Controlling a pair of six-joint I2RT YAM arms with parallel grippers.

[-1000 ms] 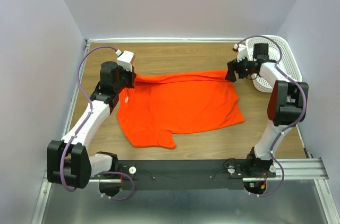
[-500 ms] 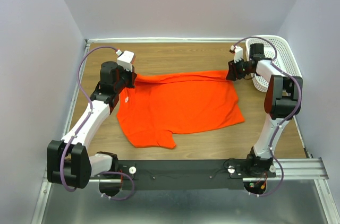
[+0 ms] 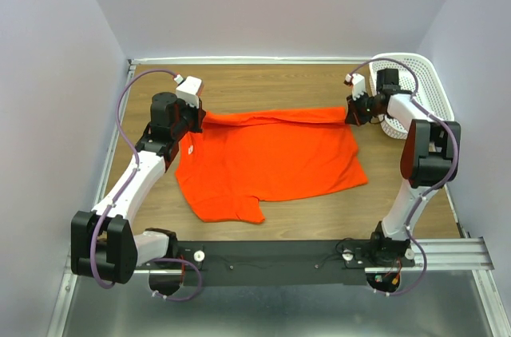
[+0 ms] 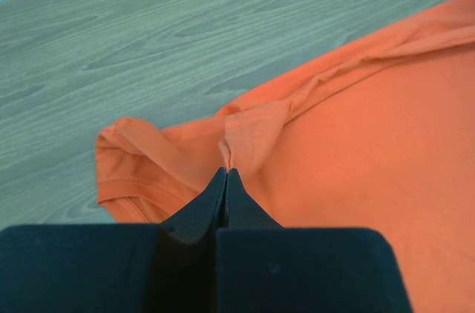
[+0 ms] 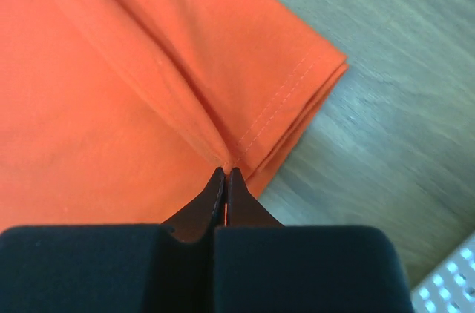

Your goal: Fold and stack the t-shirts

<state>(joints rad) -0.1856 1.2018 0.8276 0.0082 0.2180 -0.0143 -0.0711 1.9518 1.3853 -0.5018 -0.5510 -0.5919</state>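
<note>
One bright orange-red t-shirt [image 3: 267, 160] lies spread on the wooden table [image 3: 263, 85], its far edge folded over into a ridge. My left gripper [image 3: 200, 120] is shut on a pinch of the t-shirt [image 4: 349, 127] at the far left corner, by a sleeve. My right gripper [image 3: 350, 116] is shut on the t-shirt [image 5: 96, 83] at its far right corner, pinching the hemmed edge. In both wrist views the black fingertips [image 4: 226, 173] [image 5: 226, 172] meet with a fold of cloth between them.
A white plastic lattice basket [image 3: 419, 81] stands at the far right corner, just behind my right arm. Pale walls enclose the table on the left, back and right. A metal rail [image 3: 447, 251] runs along the near edge.
My right gripper has closed on the far right corner of the t-shirt; a second ago it stood open there. The left arm has not moved.
</note>
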